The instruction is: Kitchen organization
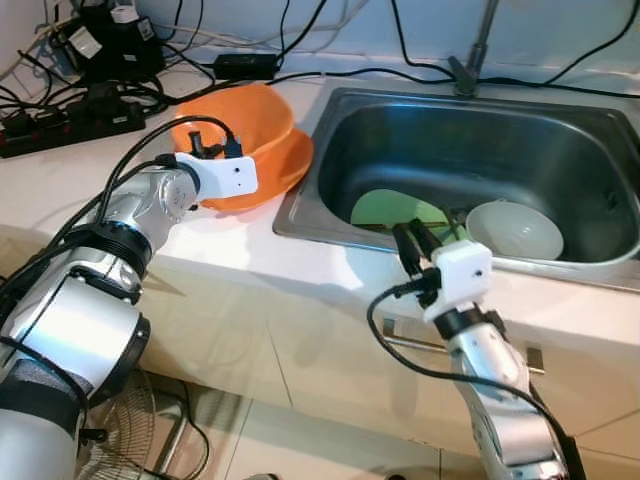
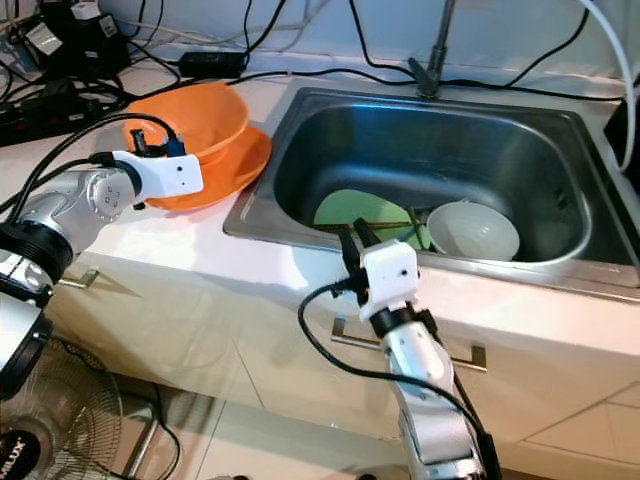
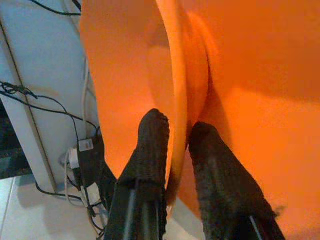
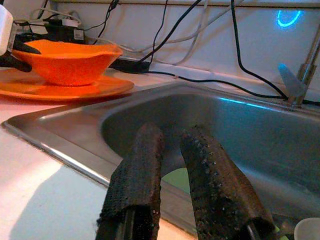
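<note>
Currently the left gripper (image 3: 175,145) is at the orange bowl (image 1: 235,120), which sits on an orange plate (image 1: 285,165) on the counter (image 1: 60,180) just left of the sink (image 1: 340,110). Its 2 fingers (image 3: 150,150) straddle the bowl's rim, 1 inside and 1 outside, closed to a pinch on the thin wall. The rim runs edge-on between them, so any lift depends on that pinch line.

The right gripper (image 1: 418,240) hovers at the sink's front edge, its 2 fingers (image 4: 137,170) held a little apart with nothing between them, pointing into the basin. Ahead and below lie a green plate (image 1: 385,208) and a white bowl (image 1: 515,230), touching or nearly so; something thin and dark lies across the plate.

Judgement: the right arm is the nearer to the sink items, the left to the orange stack. The white bowl lies forward and to the right of the right fingers.
</note>
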